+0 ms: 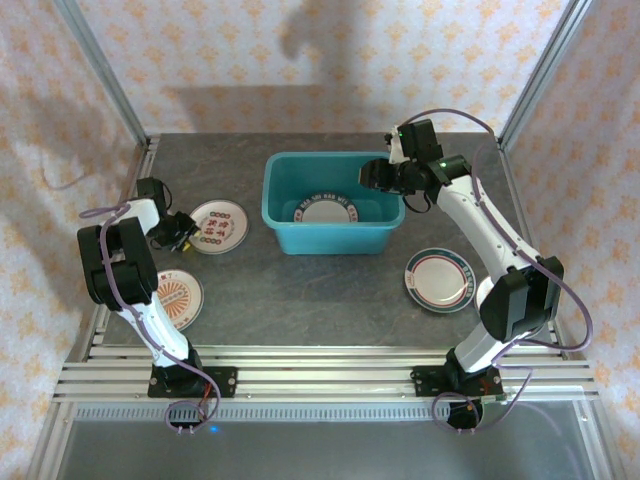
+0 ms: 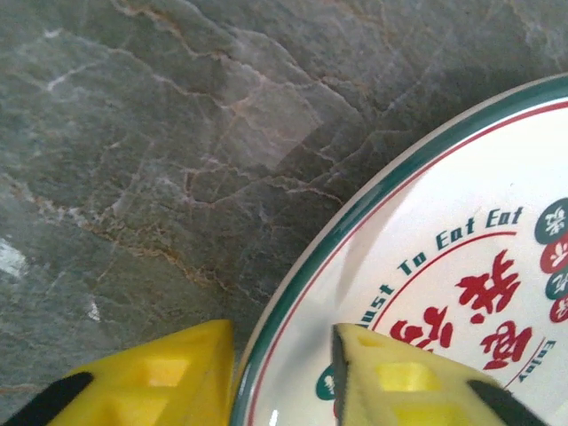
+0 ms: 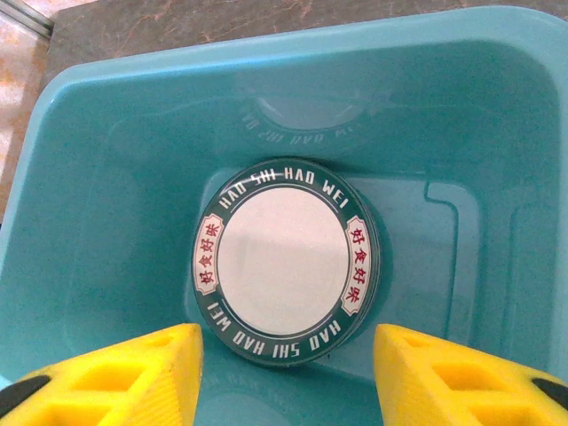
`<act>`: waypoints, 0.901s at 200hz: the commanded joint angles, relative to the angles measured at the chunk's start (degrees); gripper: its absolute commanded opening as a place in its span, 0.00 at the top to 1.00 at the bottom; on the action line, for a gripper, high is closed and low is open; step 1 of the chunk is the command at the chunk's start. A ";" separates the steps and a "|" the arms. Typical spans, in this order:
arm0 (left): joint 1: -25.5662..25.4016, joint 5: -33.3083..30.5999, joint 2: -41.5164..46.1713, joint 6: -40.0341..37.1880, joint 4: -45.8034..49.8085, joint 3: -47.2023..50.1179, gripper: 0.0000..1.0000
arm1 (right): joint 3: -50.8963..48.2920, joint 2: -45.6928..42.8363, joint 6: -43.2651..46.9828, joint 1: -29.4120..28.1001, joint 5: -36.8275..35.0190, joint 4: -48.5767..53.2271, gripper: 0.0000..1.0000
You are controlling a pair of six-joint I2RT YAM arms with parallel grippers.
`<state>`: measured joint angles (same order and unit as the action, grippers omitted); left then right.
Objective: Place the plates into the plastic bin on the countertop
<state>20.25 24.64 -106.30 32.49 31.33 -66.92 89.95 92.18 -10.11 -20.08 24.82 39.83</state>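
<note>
In the top view the bin (image 1: 330,238) sits at the centre of the countertop (image 1: 300,290). One dark-rimmed plate (image 3: 284,262) lies flat near the middle of its floor. The right gripper (image 3: 288,377) hangs over the bin's right end. In its wrist view the two yellow fingers (image 3: 115,377) stand wide apart at the bottom corners of the frame, released and holding nothing. The plate lies below and between them (white lettering runs round its dark green band, with red characters on pale tabs at either side).

Four more plates lie on the countertop outside the bin, one mostly hidden behind the right arm. The lettered plate (image 1: 218,226) is near the bin's left side, and the left gripper (image 1: 180,232) is at that plate's left edge. In the left wrist view its fingers (image 2: 151,386) are parted and straddle the rim at the bottom of the frame. One finger is over bare stone and the other over the plate's white face, with the green-and-red edge between them. I cannot tell whether either pad touches the plate. The orange plate (image 1: 178,298) lies at lower left, partly hidden behind the left arm. The teal plate (image 1: 440,279) lies to the lower right of the bin, near the right arm and well apart from the two on the left.
</note>
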 commanded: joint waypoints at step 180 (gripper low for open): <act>-3.26 -0.75 19.67 1.69 1.59 -1.01 1.00 | 1.65 -0.60 -1.71 0.18 -0.46 -1.10 0.47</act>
<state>18.35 26.06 -90.54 33.19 31.00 -64.36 89.95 92.20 -10.96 -20.08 23.77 39.79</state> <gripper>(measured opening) 0.050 0.531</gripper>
